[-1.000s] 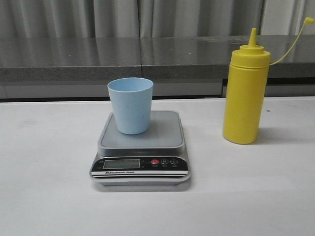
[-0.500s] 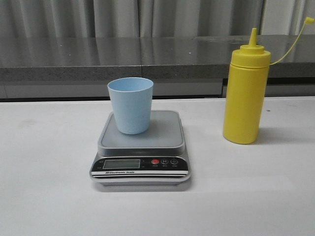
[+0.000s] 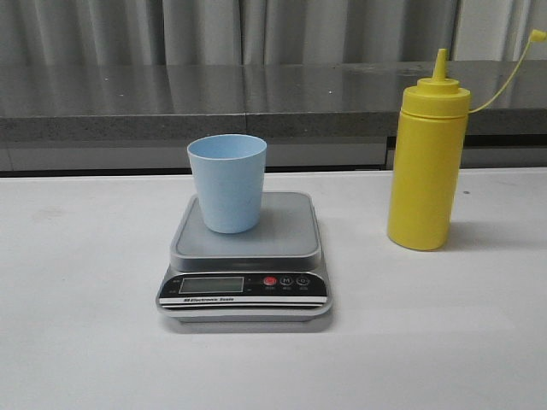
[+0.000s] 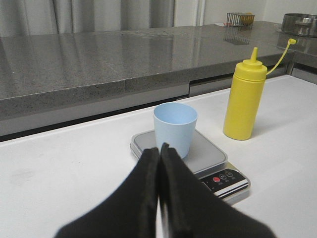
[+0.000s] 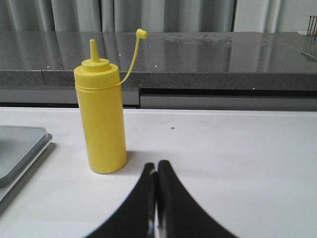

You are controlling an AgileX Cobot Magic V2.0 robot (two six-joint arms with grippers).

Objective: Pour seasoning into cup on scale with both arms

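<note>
The light blue cup [image 3: 226, 182] stands upright on the steel platform of the scale [image 3: 245, 256] at the middle of the white table. The yellow seasoning bottle [image 3: 426, 165] stands upright to the right of the scale, its cap off the nozzle and hanging on its strand. No gripper shows in the front view. In the left wrist view my left gripper [image 4: 159, 148] is shut and empty, short of the cup [image 4: 175, 127] and the scale [image 4: 218, 160]. In the right wrist view my right gripper [image 5: 155, 166] is shut and empty, short of the bottle [image 5: 101, 121].
A grey stone counter [image 3: 256, 102] runs along the back edge of the white table [image 3: 85, 342], with curtains behind it. In the left wrist view a wire rack [image 4: 239, 19] and a metal pot [image 4: 299, 24] sit far off on the counter.
</note>
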